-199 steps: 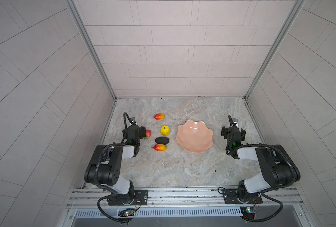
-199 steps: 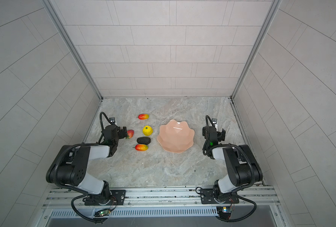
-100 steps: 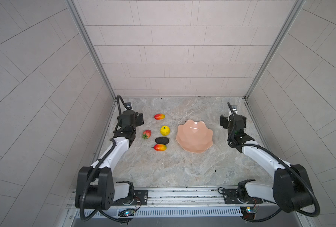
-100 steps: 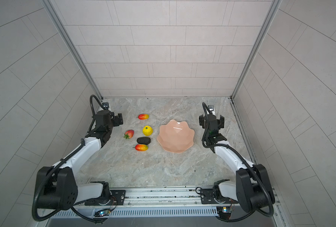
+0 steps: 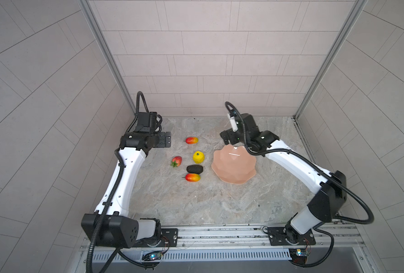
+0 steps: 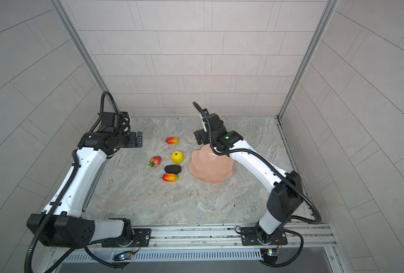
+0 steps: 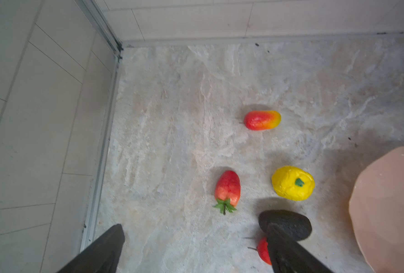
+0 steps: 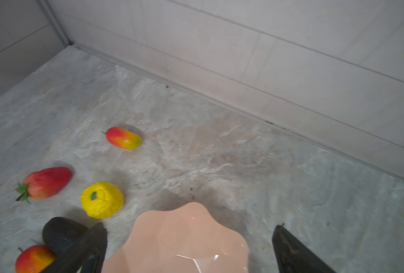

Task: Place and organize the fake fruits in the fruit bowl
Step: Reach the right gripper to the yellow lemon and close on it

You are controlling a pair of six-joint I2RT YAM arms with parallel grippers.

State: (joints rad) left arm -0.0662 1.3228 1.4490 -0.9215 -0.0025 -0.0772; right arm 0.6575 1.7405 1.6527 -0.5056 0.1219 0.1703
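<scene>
all five fake fruits lie on the marble table (image 5: 196, 208), left of the empty fruit bowl (image 5: 234, 170): far mango (image 5: 191, 140), strawberry (image 5: 176, 161), citrus (image 5: 198, 157), avocado (image 5: 194, 169), near mango (image 5: 192, 177). left gripper (image 7: 194, 228) hovers with fingers wide; right gripper (image 8: 189, 227), also wide, hangs over the bowl's far rim. likely step: first pick. the far mango stands apart, so it is easiest; avocado and near mango sit just beside each other. the left wall (image 5: 54, 118) is close, while the table's front offers room

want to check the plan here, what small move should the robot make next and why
Probably lower the left claw onto the strawberry: its jaws stand open and empty, the strawberry lies just ahead between them in the left wrist view, and the fruit bowl holds no fruit yet.
</scene>
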